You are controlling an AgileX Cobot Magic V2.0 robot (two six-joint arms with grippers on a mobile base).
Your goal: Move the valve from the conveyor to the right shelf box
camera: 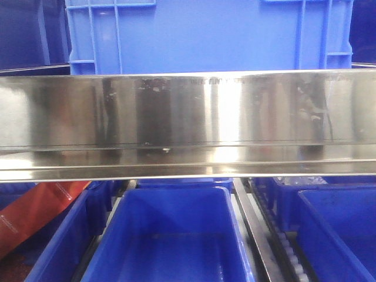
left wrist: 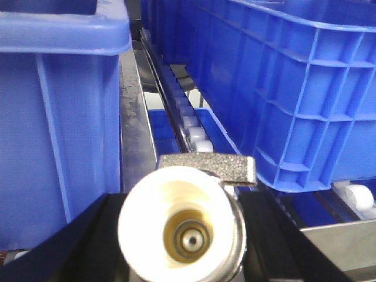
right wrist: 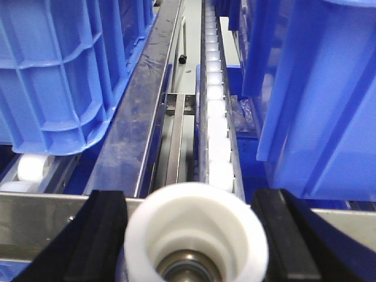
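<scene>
A rough grey metal valve (left wrist: 205, 167) is held by the left gripper (left wrist: 179, 235), at the tip of its cream-white round suction cup. It is held before a white roller track (left wrist: 191, 123) that runs between two blue ribbed plastic crates (left wrist: 59, 117). The white round suction cup of the right gripper (right wrist: 194, 235) is empty, in front of a scratched steel shelf rail (right wrist: 138, 117) and a second roller line (right wrist: 214, 111).

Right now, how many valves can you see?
1. One valve sits in the left gripper; the right gripper is empty. More may hide inside the blue crates.
</scene>
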